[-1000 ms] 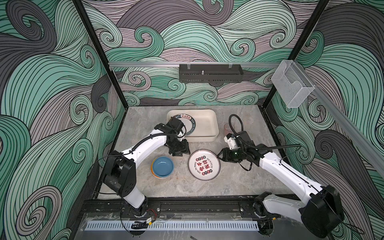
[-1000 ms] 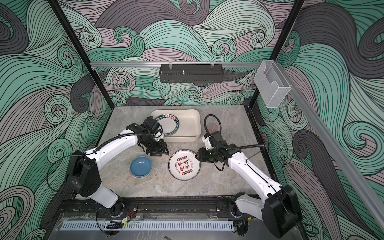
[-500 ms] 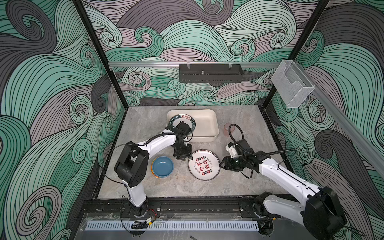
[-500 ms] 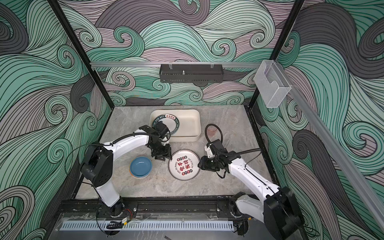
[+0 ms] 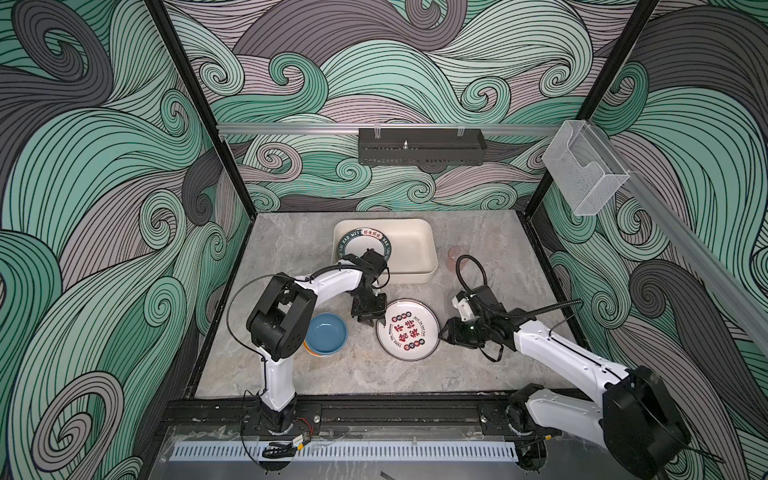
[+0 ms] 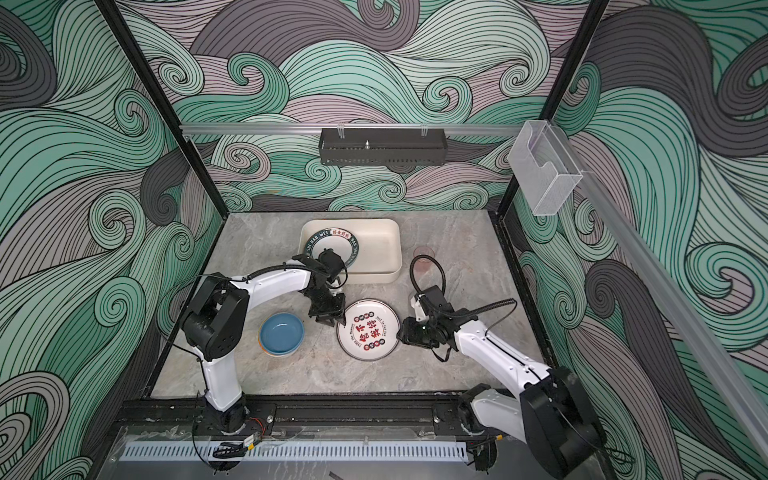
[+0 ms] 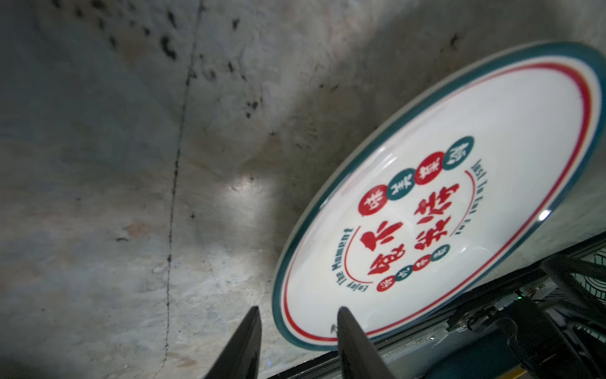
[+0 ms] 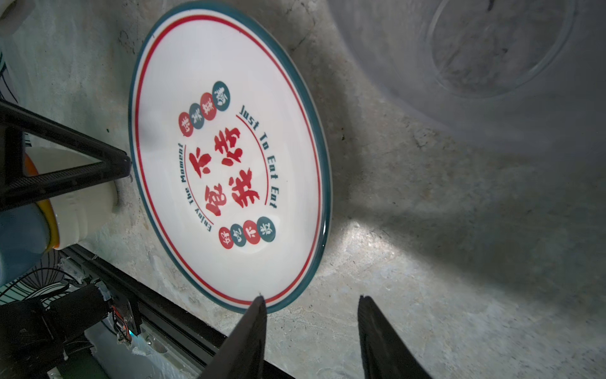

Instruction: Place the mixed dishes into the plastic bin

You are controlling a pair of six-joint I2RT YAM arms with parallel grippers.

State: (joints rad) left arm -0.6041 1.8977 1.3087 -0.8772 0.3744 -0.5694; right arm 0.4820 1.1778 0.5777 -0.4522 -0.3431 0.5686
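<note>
The left gripper stands part open and grips nothing; its jaws straddle the rim of the red-character plate, one over the glaze, one over the bare table; the plate lies flat, so I judge the rim is its only purchase. Across the plate the right gripper is likewise part open and empty; one fingertip meets the opposite rim, probably to brace the plate against sliding. Just beside the left gripper, away from the plate, sits the blue-topped bowl stack; beyond that gripper lies the cream plastic bin, already holding the green-rimmed plate; past the right gripper a translucent cup stands beside the bin.
</note>
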